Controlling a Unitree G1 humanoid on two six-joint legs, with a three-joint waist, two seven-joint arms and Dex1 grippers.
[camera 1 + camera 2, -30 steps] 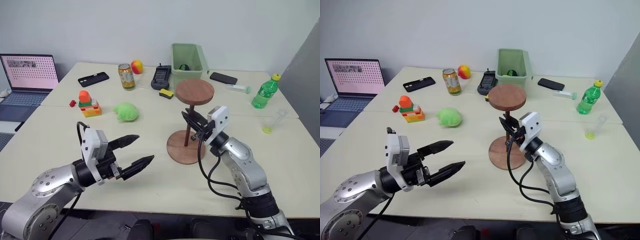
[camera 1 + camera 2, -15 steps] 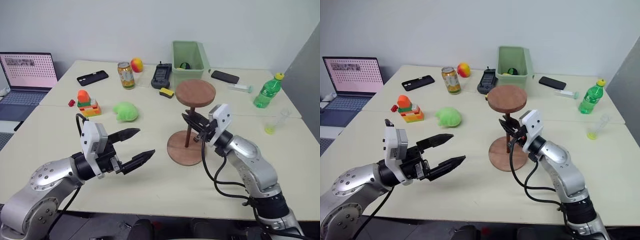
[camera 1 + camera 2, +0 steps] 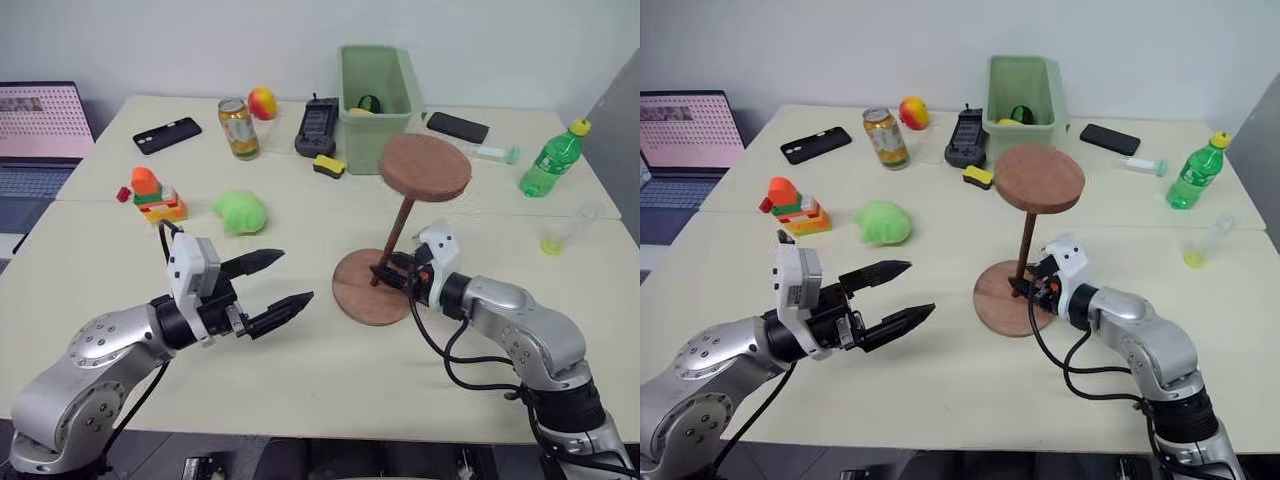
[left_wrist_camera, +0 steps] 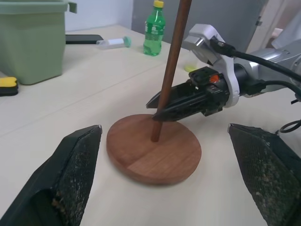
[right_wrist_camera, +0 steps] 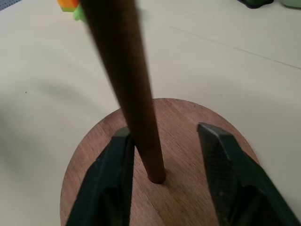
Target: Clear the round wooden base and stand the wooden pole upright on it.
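Between the right tool's (image 3: 392, 275) two black fingers, low down by the foot of the rod, stands the wooden pole (image 3: 398, 232), its bottom end planted in the middle of the round wooden base (image 3: 360, 298). From the right wrist view the jaws are parted: one finger sits right against the pole, the other stands apart with base showing in the gap, so this reads as a loose, half-wide stance and not a clamp. Whether that near finger actually presses the wood is hard to say.

The pole's long axis runs up, leaning a little to the right, with its fixed disc at the top overhanging toward the green bin (image 3: 375, 75). The base lies flat on the counter (image 3: 300, 380), directly under the right tool, nothing else on it.

The right arm is plainly the nearer one, forearm low, wrist bent so the tool points nearly level at the pole's foot. The left tool (image 3: 273, 285) hovers well to the side, fingers spread wide, empty, aimed toward the base.

My read: the lean matters; the pole may tip if the tool pulls off sideways.
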